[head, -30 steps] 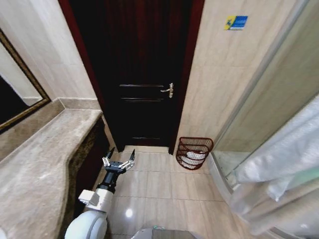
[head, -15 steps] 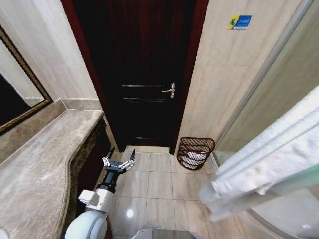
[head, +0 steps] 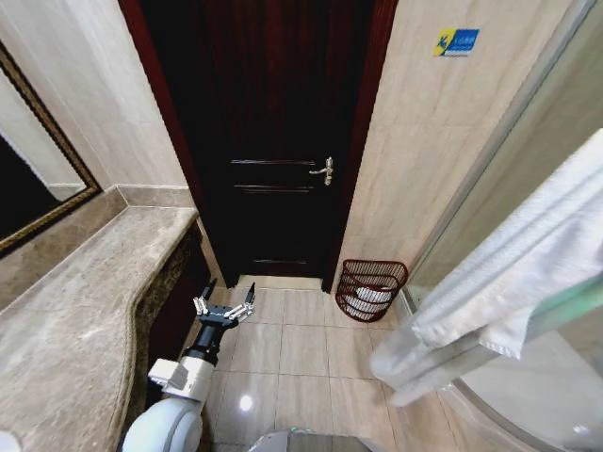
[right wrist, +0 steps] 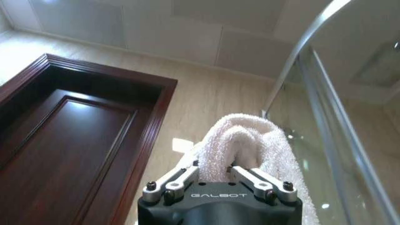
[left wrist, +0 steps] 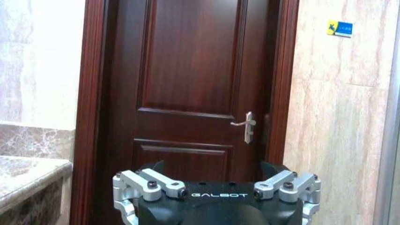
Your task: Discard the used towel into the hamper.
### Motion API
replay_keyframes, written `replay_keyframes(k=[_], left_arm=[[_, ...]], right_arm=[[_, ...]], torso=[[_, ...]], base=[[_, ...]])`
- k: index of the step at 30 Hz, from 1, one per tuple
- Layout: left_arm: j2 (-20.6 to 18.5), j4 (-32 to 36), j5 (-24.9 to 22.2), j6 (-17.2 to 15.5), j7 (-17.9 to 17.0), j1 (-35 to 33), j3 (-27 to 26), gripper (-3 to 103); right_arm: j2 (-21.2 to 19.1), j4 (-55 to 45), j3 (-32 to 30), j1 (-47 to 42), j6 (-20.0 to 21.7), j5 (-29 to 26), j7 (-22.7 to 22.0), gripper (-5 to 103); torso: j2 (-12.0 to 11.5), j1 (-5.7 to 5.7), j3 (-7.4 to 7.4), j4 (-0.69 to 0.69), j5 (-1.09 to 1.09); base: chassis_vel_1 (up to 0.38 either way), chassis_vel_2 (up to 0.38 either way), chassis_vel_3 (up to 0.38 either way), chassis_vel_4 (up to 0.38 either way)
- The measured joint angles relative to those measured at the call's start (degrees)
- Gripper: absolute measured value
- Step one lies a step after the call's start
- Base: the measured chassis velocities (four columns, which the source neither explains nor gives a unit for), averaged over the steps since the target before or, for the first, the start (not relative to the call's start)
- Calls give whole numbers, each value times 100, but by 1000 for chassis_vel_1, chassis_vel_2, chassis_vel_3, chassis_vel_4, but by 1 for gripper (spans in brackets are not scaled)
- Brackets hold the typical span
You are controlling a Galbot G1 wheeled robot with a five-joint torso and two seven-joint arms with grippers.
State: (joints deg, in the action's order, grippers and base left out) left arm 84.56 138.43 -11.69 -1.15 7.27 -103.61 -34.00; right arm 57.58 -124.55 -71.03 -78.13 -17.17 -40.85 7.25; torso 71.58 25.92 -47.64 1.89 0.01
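The left arm hangs low, its hand (head: 224, 303) stretched forward above the floor with fingers (left wrist: 149, 183) spread apart and nothing between them. The right hand (right wrist: 215, 174) is raised and tilted upward, its fingers (right wrist: 177, 178) clamped on a fold of the towel (right wrist: 240, 143).

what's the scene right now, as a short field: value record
setting: bathroom, dark wooden door shut, marble counter on the robot's left
towel: white, held up high on the right, one end hanging down
right gripper: shut on the towel
left gripper: open, low beside the counter, facing the door
hamper: on the floor right of the door, something white already inside
task state: towel not yet in hamper
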Motion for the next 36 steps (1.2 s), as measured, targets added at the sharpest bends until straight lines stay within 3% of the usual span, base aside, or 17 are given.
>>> replay_keyframes(k=[12,20,36], left_arm=[[0,0,0,0,0,0,0,100],[0,0,0,0,0,0,0,100],[0,0,0,0,0,0,0,100]], right_arm=[[-541,381,768,948,262,6,-415,10],[-460,357,743,1003,514,99,-408,10],[-486,57,718,857,535,135,-375,10]], torso=[[0,0,0,1,-1],[0,0,0,0,0],[1,-1,1,0,-1]], base=[[0,0,0,0],[0,0,0,0],[-76,81,76,-82]])
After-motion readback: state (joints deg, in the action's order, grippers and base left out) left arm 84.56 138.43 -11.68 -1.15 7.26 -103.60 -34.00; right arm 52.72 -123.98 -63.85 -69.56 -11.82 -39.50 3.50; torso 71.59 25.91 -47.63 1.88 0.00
